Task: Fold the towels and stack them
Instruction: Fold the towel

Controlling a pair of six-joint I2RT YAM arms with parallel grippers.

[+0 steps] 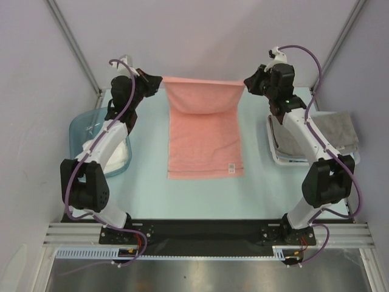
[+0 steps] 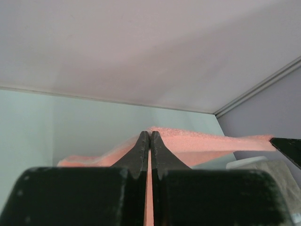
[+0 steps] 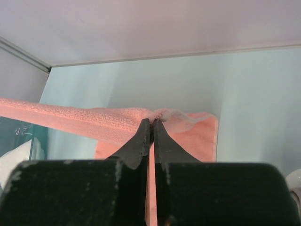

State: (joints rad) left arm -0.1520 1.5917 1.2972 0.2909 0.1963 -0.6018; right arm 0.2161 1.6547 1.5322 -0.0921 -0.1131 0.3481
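Towel (image 1: 205, 131) in salmon pink, held up by its far edge between both grippers, near half lying flat on table (image 1: 146, 182). Left gripper (image 1: 159, 82) clenched on far left corner, right gripper (image 1: 248, 84) clenched on far right corner. Seen close only in wrist views: fingers (image 2: 140, 153) pressed together with pink cloth between. Seen whole only from above: blue tub (image 1: 82, 128) at left with white towel (image 1: 115, 155) in it, grey towel (image 1: 337, 131) on white basket (image 1: 285, 159) at right. Small white label (image 1: 231, 168) near right front corner of pink towel, writing too small to read.
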